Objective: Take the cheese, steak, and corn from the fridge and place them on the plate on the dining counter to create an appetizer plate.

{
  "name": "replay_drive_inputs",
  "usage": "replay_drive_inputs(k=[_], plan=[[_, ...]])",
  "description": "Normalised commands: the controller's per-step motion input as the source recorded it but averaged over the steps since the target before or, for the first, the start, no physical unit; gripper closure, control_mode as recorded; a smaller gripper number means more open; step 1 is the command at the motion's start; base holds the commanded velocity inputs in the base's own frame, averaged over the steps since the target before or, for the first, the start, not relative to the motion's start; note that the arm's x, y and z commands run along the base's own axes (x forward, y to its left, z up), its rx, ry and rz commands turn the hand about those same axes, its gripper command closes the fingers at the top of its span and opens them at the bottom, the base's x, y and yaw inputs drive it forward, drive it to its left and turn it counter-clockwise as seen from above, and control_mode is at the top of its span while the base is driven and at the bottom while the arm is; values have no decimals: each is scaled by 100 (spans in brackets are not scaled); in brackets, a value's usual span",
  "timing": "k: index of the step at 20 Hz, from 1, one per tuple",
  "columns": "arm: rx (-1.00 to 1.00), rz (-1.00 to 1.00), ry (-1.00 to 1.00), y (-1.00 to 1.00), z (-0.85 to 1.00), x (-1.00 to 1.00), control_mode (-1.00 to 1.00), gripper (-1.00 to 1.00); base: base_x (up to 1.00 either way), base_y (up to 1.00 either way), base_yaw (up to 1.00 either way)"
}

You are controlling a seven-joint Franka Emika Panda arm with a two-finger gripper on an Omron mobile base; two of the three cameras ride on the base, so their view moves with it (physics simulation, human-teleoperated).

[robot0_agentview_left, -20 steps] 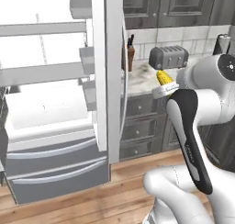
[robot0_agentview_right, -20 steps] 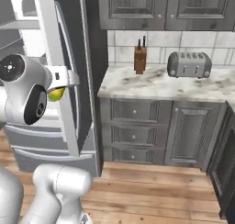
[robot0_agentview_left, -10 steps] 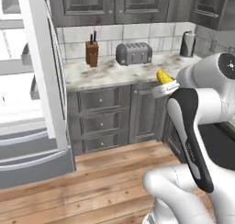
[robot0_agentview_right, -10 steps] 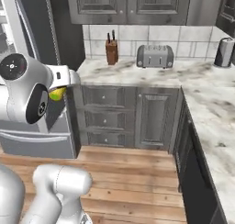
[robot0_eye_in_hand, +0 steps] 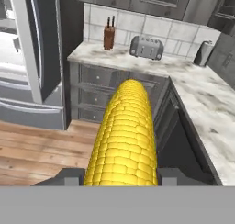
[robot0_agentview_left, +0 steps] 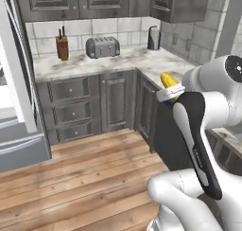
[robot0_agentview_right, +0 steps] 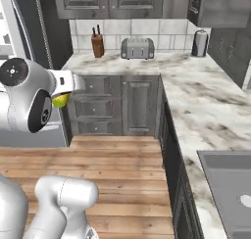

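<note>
Pincer (robot0_eye_in_hand: 121, 176) closed on the corn (robot0_eye_in_hand: 124, 138), cob between its 2 fingertips, held above wood floor (robot0_eye_in_hand: 32, 149), marble bench (robot0_eye_in_hand: 202, 94) with toaster (robot0_eye_in_hand: 146, 47) beyond, fridge (robot0_eye_in_hand: 27, 58) at left

kitchen | toaster (robot0_agentview_right: 137, 48), knife block (robot0_agentview_right: 97, 43), fridge (robot0_eye_in_hand: 32, 58), sink (robot0_agentview_right: 230, 194)

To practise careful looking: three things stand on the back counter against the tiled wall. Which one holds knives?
The brown wooden knife block, leftmost of the three, with dark handles sticking up. The toaster is grey metal; the thing in the corner is a paper towel roll.
</note>
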Motion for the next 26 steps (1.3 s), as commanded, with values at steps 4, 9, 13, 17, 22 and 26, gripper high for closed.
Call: replay_drive_inputs(k=[4, 9, 13, 17, 22, 26], plan=[[0, 0, 0, 0, 0, 0, 100, 100, -100, -31, -31], [0, 0, 0, 0, 0, 0, 100, 100, -100, -15, -35], [0, 0, 0, 0, 0, 0, 100, 100, -100, -8, -38], [0, 0, 0, 0, 0, 0, 100, 100, -100, 0, -38], [0, 0, 0, 0, 0, 0, 100, 100, -100, 0, -37], [0, 0, 0, 0, 0, 0, 100, 100, -100, -5, -36]])
